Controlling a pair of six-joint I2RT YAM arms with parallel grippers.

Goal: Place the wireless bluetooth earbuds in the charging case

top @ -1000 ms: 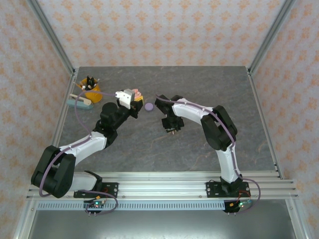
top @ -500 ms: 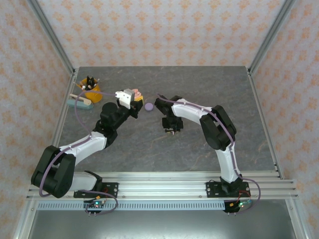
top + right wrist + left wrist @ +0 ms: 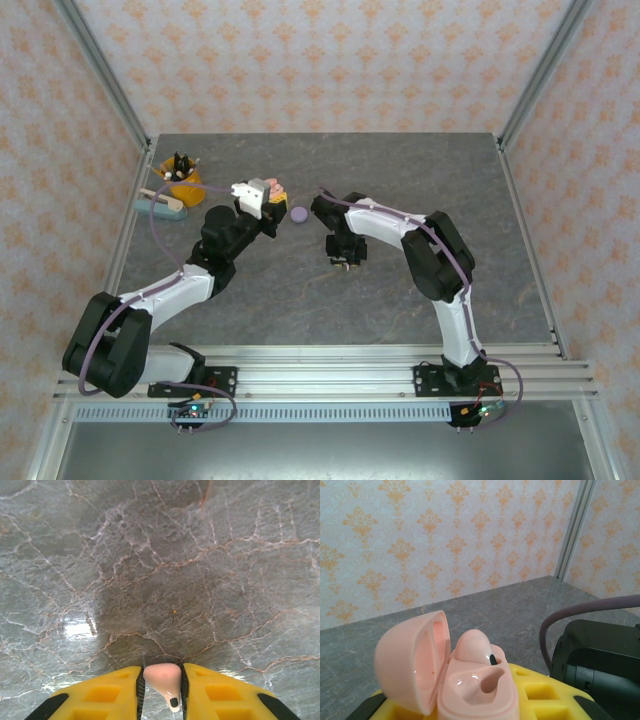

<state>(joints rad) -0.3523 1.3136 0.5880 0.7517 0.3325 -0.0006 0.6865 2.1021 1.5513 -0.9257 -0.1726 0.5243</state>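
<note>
Now picking up a pink earbud [image 3: 162, 676] for the case [image 3: 470, 685]
The right gripper [image 3: 161, 700] pinches it, right of the open case the left gripper [image 3: 266, 197] clamps; next, align stem over empty socket.

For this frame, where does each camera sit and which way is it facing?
Top external: above and behind the robot, looking down on the table; left arm, right arm, left gripper, right gripper.
Left wrist: facing across the table toward the wallpapered wall; left fingers clamp the open pink case.
Right wrist: facing straight down at the table; right fingers pinch a pink earbud.
Shared: top and left-wrist views both show the pink case.
</note>
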